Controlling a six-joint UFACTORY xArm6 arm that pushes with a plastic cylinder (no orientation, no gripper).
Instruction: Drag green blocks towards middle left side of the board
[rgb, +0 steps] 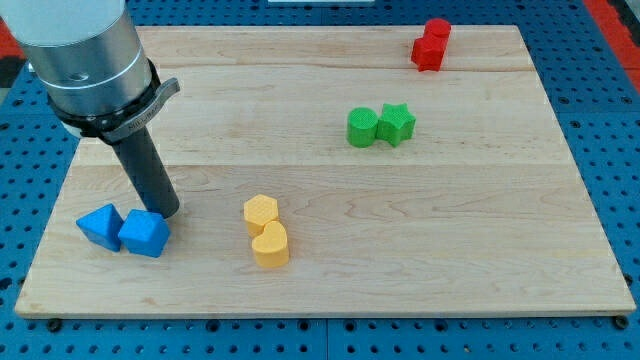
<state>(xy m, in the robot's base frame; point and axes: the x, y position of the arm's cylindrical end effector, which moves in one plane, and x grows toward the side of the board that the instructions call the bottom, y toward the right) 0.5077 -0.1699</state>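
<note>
my tip (167, 212) just behind two blue blocks (125, 230) at lower left; no jaws, holds nothing; green cylinder (362, 127) touching green star (396, 124), well apart at upper right

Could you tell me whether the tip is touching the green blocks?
No, my tip sits beside the blue blocks, far from the green blocks.

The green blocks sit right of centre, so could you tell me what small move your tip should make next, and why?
Probably I should swing my tip up and across to the view's right, past the green star. It now rests beside the blue blocks, far left of the touching green cylinder and star, so it must get behind them to push leftward.
</note>
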